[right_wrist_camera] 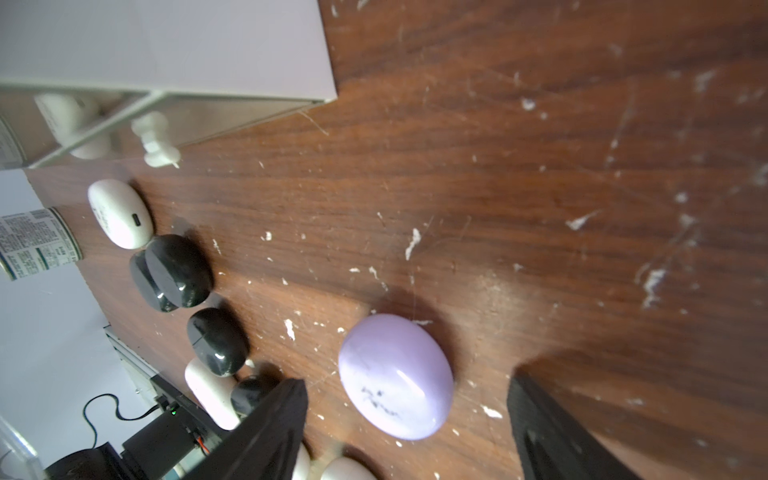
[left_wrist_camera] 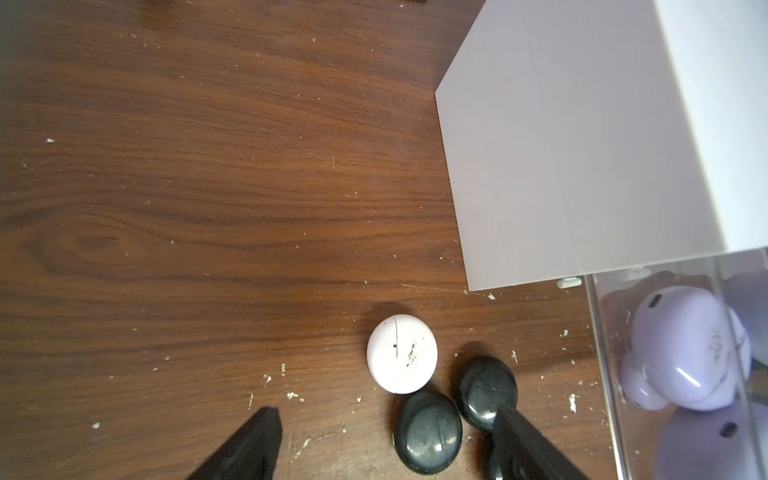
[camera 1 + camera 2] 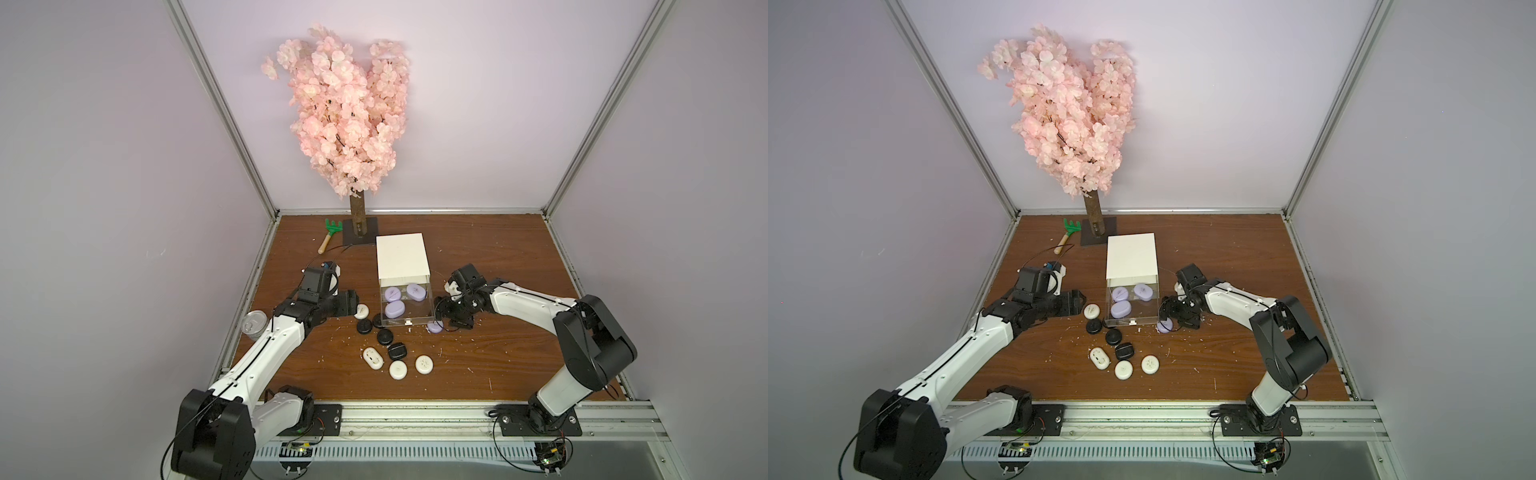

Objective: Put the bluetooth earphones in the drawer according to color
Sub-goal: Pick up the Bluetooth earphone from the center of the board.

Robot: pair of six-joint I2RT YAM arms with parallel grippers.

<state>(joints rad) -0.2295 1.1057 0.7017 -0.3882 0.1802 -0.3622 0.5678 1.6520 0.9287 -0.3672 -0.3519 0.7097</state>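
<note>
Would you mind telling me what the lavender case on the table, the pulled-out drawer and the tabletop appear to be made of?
Lavender case: likely glossy hard plastic; it carries a bright highlight. Pulled-out drawer: clear plastic, probably acrylic; the cases inside show through its walls. Tabletop: wood or wood-look laminate, satin; grain pattern, scratched.

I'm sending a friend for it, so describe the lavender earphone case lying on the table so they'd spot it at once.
Start at the white cube-shaped cabinet on the brown wooden table and follow its pulled-out clear plastic drawer to the front corner nearer the right arm. There lies a lavender oval case, the only lavender one outside the drawer; the other loose cases are black or white.
</note>
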